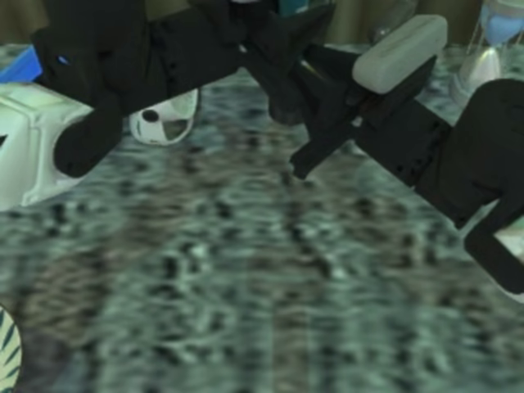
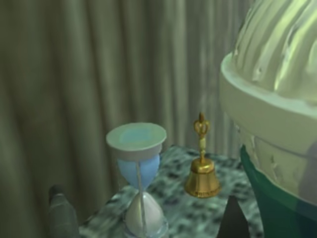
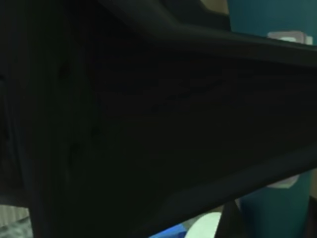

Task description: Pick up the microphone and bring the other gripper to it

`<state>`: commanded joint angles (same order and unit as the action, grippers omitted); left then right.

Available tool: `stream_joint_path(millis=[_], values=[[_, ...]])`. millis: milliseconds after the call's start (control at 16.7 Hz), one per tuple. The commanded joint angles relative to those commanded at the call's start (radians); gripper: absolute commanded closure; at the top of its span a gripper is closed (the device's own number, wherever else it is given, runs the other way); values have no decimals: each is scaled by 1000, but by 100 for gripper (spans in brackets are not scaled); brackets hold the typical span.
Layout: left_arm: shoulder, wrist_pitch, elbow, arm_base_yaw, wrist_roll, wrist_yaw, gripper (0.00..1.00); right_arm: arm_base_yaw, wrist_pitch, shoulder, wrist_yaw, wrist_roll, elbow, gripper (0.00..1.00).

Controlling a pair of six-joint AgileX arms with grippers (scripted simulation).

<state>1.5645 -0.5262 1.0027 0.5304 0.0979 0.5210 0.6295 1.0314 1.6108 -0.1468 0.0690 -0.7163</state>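
**The two grippers meet high above the table**

Your right gripper holds the microphone (image 2: 277, 109) lifted at the far edge (fingers clamped on its teal handle). The left gripper is just beside it; whether its fingers are apart I cannot tell. Bring it closer slowly, and keep the right arm steady.

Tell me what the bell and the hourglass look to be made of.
Bell: looks like polished brass or gilt metal, going by its golden colour and bright highlights. Hourglass: pale bluish see-through bulbs suggest glass or clear plastic; the matt whitish cap looks like plastic or painted wood, which one is not clear.
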Motion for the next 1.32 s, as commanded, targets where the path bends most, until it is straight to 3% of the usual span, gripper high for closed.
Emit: stream_joint_path(millis=[780, 1320], values=[[0, 0, 0, 0, 0, 0, 100, 0, 0, 0, 0, 0, 0, 2], [-5, 1, 6, 0, 4, -5, 100, -4, 0, 7, 5, -4, 4, 0]])
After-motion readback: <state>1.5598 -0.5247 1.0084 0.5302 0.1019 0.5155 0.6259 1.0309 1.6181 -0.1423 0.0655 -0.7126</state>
